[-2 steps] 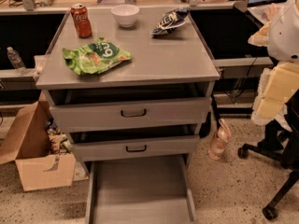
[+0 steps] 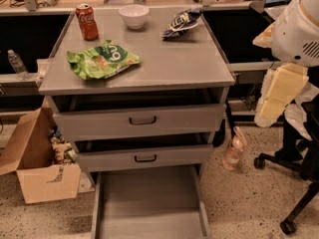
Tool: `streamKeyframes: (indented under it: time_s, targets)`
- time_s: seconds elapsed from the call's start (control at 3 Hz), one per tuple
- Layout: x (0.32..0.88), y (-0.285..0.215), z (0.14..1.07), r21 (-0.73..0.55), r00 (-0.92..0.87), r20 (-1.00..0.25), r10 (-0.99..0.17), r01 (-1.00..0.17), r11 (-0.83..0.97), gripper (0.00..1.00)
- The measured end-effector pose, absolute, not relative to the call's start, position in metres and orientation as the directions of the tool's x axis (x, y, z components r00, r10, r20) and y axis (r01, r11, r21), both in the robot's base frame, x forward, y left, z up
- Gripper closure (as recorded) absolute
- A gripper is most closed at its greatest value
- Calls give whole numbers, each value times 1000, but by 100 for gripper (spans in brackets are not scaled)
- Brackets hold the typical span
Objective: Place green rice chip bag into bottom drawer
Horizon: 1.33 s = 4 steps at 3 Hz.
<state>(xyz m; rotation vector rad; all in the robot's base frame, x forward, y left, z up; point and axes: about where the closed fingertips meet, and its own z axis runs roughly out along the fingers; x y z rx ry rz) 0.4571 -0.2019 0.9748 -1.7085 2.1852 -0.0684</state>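
Green rice chip bag [image 2: 102, 59] lengthwise left-right, end effector [image 2: 271, 106] at right

On the cabinet top [image 2: 174, 59] the green rice chip bag [image 2: 102, 59], bottom drawer [image 2: 149, 203] open below, claw [image 2: 274, 101] at far right.

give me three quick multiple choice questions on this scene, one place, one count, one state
1. Where is the green bag? A inside a drawer B on the cabinet top C on the floor
2. How many drawers are there? A two B three C four
3. The bottom drawer is: A pulled out B shut C missing
Answers: 1 B, it lies on top near the red can, far from the gripper hanging at the right beside the cabinet. 2 B, two handled drawers plus the bottom one. 3 A, its floor shows in front.
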Motion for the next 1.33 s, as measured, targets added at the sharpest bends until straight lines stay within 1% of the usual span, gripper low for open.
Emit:
streamKeyframes:
  time_s: [0.67, 1.0, 1.33]
  targets:
    - [461, -199, 979, -277, -181, -263, -948, -927, 254, 0]
    - [504, -161, 980, -329, -66, -295, -953, -930, 166, 0]
    - [566, -89, 988, -382, 122, -352, -928, -924, 23, 0]
